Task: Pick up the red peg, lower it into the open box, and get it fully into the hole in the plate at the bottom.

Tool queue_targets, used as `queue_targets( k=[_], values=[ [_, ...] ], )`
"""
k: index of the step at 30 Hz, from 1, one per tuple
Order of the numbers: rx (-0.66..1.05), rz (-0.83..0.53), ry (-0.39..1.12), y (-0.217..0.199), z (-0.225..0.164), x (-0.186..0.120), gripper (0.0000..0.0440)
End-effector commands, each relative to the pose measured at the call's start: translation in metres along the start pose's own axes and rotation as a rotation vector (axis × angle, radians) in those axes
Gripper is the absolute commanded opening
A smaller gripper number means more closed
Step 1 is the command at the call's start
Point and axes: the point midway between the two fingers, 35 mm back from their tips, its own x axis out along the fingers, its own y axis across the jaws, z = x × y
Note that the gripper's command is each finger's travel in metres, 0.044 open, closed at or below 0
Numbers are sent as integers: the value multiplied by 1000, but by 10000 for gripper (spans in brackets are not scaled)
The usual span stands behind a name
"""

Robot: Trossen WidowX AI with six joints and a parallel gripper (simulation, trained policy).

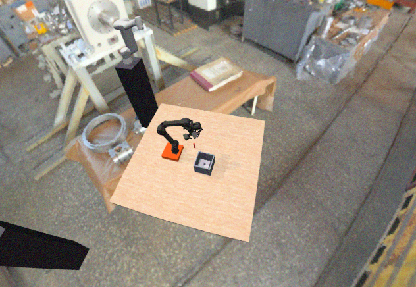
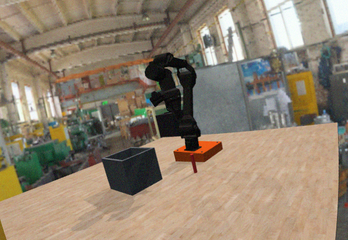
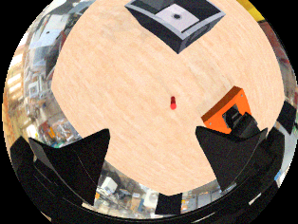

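The red peg point(image 1: 193, 145) point(image 2: 193, 163) point(image 3: 173, 102) stands upright on the table, outside the box and in front of the arm's base. The dark grey open box point(image 1: 202, 170) point(image 2: 135, 173) point(image 3: 186, 40) stands on the table to one side of the peg. A pale plate point(image 1: 202, 164) point(image 3: 187, 17) with a small dark hole lies at its bottom; the exterior view does not show the plate. My gripper point(image 1: 190, 136) point(image 2: 163, 104) point(image 3: 155, 132) is open and empty, well above the table. In the wrist view the peg shows beyond the fingertips, right of the middle between them.
The orange base point(image 1: 172, 153) point(image 2: 209, 151) point(image 3: 223, 111) of the arm is close to the peg. The wooden table point(image 1: 221, 207) point(image 2: 238, 203) point(image 3: 95, 81) carries the base, the peg and the box. The box's walls stand taller than the peg.
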Motion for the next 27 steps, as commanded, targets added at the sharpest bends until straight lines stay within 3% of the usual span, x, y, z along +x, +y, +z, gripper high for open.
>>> queue_targets(
  k=[1, 27],
  values=[
    [62, -56, 18, -4, -2, 12, 440],
    [404, -340, -39, -36, -21, 91, 440]
  ],
)
